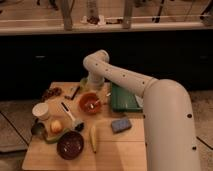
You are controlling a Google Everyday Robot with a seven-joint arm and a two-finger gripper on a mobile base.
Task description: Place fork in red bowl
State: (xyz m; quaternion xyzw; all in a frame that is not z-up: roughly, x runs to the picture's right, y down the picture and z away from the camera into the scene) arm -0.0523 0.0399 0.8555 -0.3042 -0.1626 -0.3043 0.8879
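Observation:
The orange-red bowl (90, 103) sits on the wooden table near its middle back. A slim pale streak, which looks like the fork (93, 105), lies inside the bowl. My gripper (94, 88) hangs at the end of the white arm, just above the bowl's far rim. The arm bends down from an elbow above the table and hides the gripper's tips.
A green tray (125, 98) lies right of the bowl, with a blue sponge (120, 125) in front of it. A banana (93, 138) and a maroon bowl (70, 145) lie at the front. A white-handled tool (70, 114), a white cup (41, 110), an orange fruit (56, 126) and a dark utensil (74, 91) lie on the left.

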